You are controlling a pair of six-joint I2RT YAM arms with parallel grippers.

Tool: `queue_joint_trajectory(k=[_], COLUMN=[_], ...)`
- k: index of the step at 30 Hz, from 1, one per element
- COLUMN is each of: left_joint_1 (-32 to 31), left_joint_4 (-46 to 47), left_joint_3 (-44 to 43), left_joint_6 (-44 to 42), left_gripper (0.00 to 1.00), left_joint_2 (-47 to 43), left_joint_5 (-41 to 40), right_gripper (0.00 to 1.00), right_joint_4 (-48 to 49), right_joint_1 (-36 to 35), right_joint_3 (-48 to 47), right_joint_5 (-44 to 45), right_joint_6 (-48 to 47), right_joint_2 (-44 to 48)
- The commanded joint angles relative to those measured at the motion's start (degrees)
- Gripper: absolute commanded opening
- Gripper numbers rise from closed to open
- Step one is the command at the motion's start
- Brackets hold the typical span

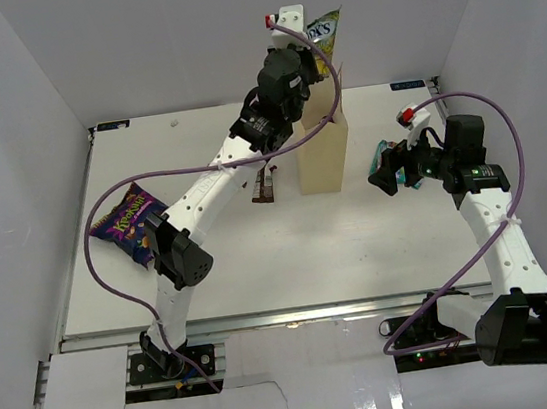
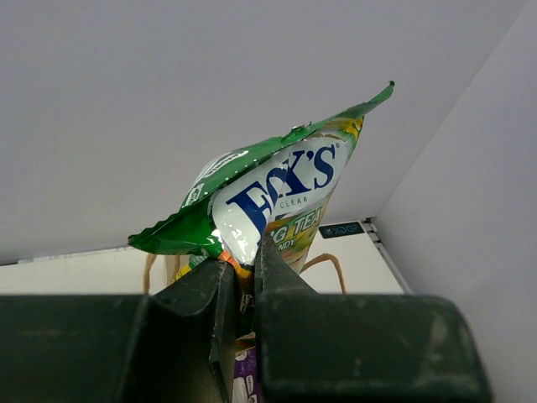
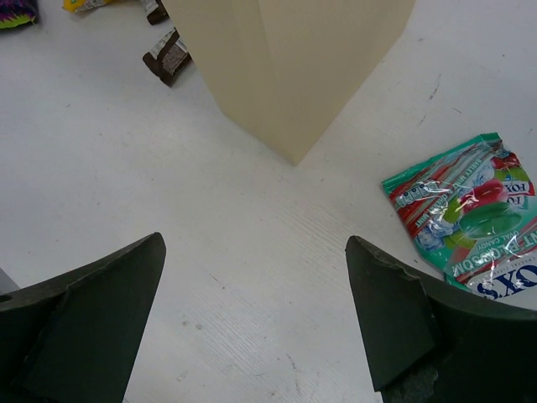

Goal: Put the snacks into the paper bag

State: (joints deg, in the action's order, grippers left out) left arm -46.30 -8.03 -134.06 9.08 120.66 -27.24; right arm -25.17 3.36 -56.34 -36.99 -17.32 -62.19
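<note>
My left gripper (image 2: pixel 244 269) is shut on the lower edge of a green-yellow candy bag (image 2: pixel 277 197) and holds it high over the open top of the tan paper bag (image 1: pixel 324 152); the bag's loop handles (image 2: pixel 331 262) show below. A purple packet (image 2: pixel 245 378) shows between the fingers, below them. My right gripper (image 3: pixel 256 269) is open and empty, well above the table right of the paper bag (image 3: pixel 294 67). A teal packet (image 3: pixel 470 227) lies flat just right of it. A dark brown bar (image 1: pixel 266 183) lies left of the bag. A large dark purple bag (image 1: pixel 133 223) lies at the far left.
White walls close in the table on the left, back and right. The left arm's purple cable (image 1: pixel 178 172) loops over the left half of the table. A yellow packet edge (image 3: pixel 84 4) shows beyond the brown bar (image 3: pixel 168 57) in the right wrist view.
</note>
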Motion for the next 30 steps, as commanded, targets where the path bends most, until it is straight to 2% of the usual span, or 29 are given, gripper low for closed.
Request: queue_joint_trajectory(k=[1, 11, 15, 16, 19, 20, 22, 24, 28, 30], left_joint_1=[-0.5, -1.0, -1.3, -1.4, -1.7, -1.7, -1.9, -1.9, -1.9, -1.9], left_joint_4=[3.0, 3.2, 3.0, 2.9, 2.3, 2.2, 2.0, 1.2, -0.8, -1.5], left_joint_3=[-1.9, -2.0, -1.4, -1.0, -0.9, -1.3, -1.9, -3.0, -1.7, 3.3], left_joint_6=[-2.8, -2.7, -2.4, -2.1, -1.2, -0.9, -0.5, 0.0, 1.0, 0.9], left_gripper=[0.00, 0.02, 0.24, 0.40, 0.68, 0.73, 0.80, 0.84, 0.85, 0.86], left_joint_2=[0.7, 3.0, 3.7, 3.9, 4.0, 3.9, 3.8, 3.0, -1.4, -7.2], left_joint_5=[-5.4, -5.4, -6.2, -6.2, -5.4, -4.8, -4.1, -3.2, -0.4, 2.0], right_gripper=[0.93, 0.93, 0.93, 0.94, 0.94, 0.94, 0.94, 0.94, 0.98, 0.98], right_joint_4=[2.1, 2.8, 2.8, 2.8, 2.9, 2.8, 2.8, 2.8, 3.0, 2.2], right_joint_1=[0.2, 0.5, 0.5, 0.5, 0.6, 0.6, 0.8, 0.9, 1.0, 1.0], right_joint_3=[0.1, 1.0, 1.1, 1.0, 0.6, 0.6, 0.3, -0.4, -1.8, -3.6], right_joint_5=[0.7, 0.8, 0.5, 0.6, 0.9, 1.6, 2.9, 6.3, 15.6, 20.2], right_joint_6=[0.8, 1.7, 1.8, 1.8, 1.6, 1.8, 2.3, 4.0, 5.9, 4.3], right_joint_2=[0.5, 0.8, 0.6, 0.7, 0.5, 0.4, -0.1, -1.2, -4.8, -8.8])
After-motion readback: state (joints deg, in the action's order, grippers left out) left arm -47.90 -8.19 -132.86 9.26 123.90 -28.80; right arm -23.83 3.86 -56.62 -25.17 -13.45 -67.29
